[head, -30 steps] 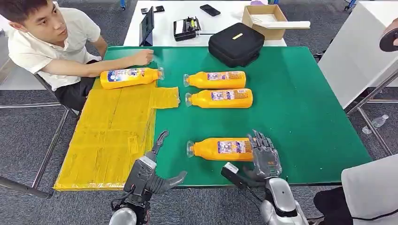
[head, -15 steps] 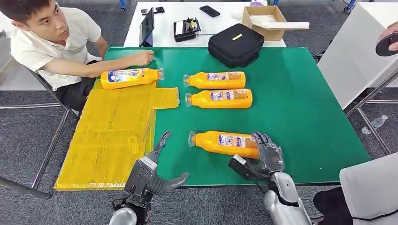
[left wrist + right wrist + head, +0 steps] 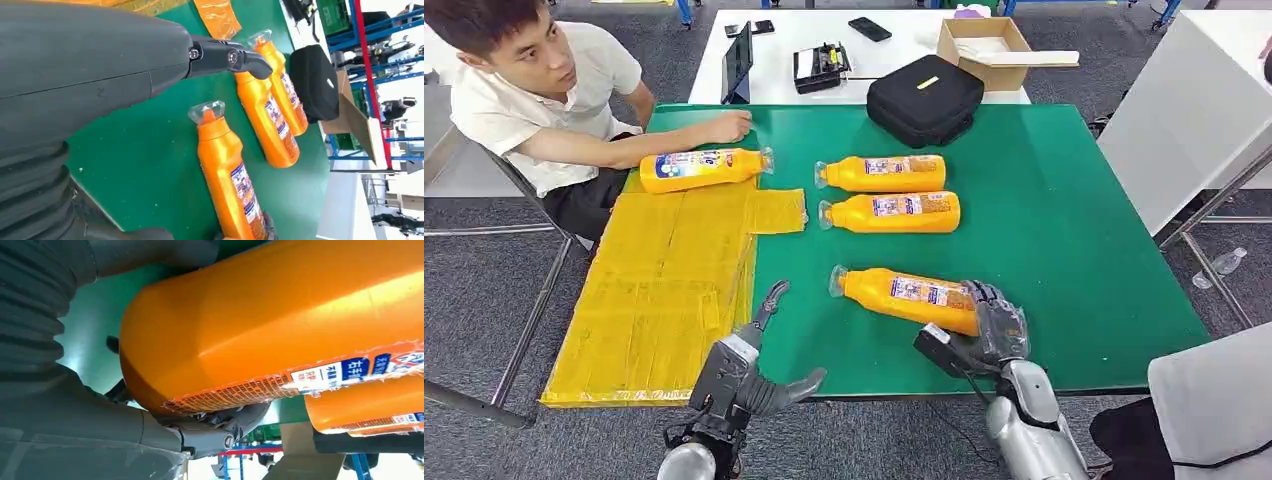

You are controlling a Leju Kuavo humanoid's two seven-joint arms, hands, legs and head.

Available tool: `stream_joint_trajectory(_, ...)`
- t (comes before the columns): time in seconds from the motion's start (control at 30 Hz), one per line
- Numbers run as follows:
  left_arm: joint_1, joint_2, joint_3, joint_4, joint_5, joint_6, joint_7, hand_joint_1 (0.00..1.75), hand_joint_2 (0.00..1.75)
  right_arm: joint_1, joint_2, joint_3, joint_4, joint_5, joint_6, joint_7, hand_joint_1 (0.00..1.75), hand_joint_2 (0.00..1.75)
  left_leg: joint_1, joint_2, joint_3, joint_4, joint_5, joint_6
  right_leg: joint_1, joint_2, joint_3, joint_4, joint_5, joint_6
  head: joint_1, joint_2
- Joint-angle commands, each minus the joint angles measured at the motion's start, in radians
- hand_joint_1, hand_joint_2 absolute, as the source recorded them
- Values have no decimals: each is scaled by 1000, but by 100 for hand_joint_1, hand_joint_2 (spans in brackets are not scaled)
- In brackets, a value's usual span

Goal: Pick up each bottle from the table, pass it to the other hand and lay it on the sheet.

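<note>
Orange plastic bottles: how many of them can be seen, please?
4. One orange plastic bottle lies on the yellow sheet near the person. Two lie side by side on the green table. The right hand grips the fourth.

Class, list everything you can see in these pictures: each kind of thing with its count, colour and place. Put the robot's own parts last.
Bottles: four, orange with clear caps; one at the far edge of the sheet, two side by side mid-table, one held at its base by the right hand.
Sheet: one, yellow, on the table's left side.
Table: one, green top.
Black bag: one, at the table's far edge.
White table: one, behind, with a cardboard box, phones and a black device.
Person: one, seated far left, white shirt.
Left hand: grey, empty, fingers apart, near table edge.
Right hand: grey, gripping the near bottle.
</note>
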Motion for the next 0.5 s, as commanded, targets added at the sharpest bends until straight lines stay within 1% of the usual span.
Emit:
stream_joint_trajectory(0.03,4,-46,-38,16,48,20,-41,0,175,97,38,-50,-130,-151,33,-96,175,175,1,-2,0,0,0,0,1,-4,2,-1,-1,-2,0,0)
stream_joint_trajectory(0.07,7,-44,-37,9,57,19,-42,0,175,109,42,-51,-168,-165,41,-98,175,175,1,-2,0,0,0,0,1,-3,2,0,-1,-2,0,0)
stream_joint_trajectory(0.13,10,-42,-38,2,58,18,-42,0,175,116,44,-47,-195,-167,57,-88,175,175,1,0,-1,0,-2,0,2,-3,8,-1,-2,-4,0,0)
stream_joint_trajectory(0.17,12,-44,-36,1,67,18,-42,0,175,122,46,-48,-213,-177,65,-90,175,175,1,-1,-2,1,-2,0,1,-3,10,1,-2,-3,0,0)
stream_joint_trajectory(0.23,27,-46,-23,-12,155,-10,-40,0,175,142,59,-53,-290,-234,77,-116,175,175,0,0,-2,1,-1,0,1,-1,9,1,-1,-2,0,0)
stream_joint_trajectory(0.27,39,-47,-7,-16,228,-33,-32,0,175,145,69,-53,-326,-260,78,-133,175,175,1,1,-3,1,-2,0,2,-1,9,1,-2,-3,0,0)
stream_joint_trajectory(0.3,50,-51,8,-15,307,-56,-19,0,175,146,79,-54,-357,-285,93,-136,175,175,0,2,-4,1,-2,0,1,0,7,1,-1,-2,-1,0)
stream_joint_trajectory(0.33,62,-44,21,-21,352,-55,-33,0,175,143,95,-50,-396,-301,92,-140,175,175,0,3,-5,1,-1,0,0,1,5,2,-1,-2,0,0)
stream_joint_trajectory(0.4,73,-40,35,-38,372,-34,-53,0,175,159,108,-46,-460,-331,116,-135,175,175,1,5,-6,2,-3,0,2,2,6,1,-1,-4,0,0)
stream_joint_trajectory(0.43,82,-39,45,-49,399,-37,-55,0,175,167,119,-44,-491,-338,115,-138,175,175,-1,3,-10,1,-1,0,0,2,2,2,0,-1,0,0)
stream_joint_trajectory(0.47,87,-36,46,-57,402,-38,-57,0,175,173,125,-41,-512,-338,114,-137,175,175,0,6,-9,2,-2,0,1,4,2,3,-1,-3,0,0)
stream_joint_trajectory(0.5,91,-36,48,-67,406,-37,-61,0,175,181,138,-44,-537,-343,105,-140,175,175,0,4,-9,1,-1,0,1,2,2,2,0,-1,0,0)
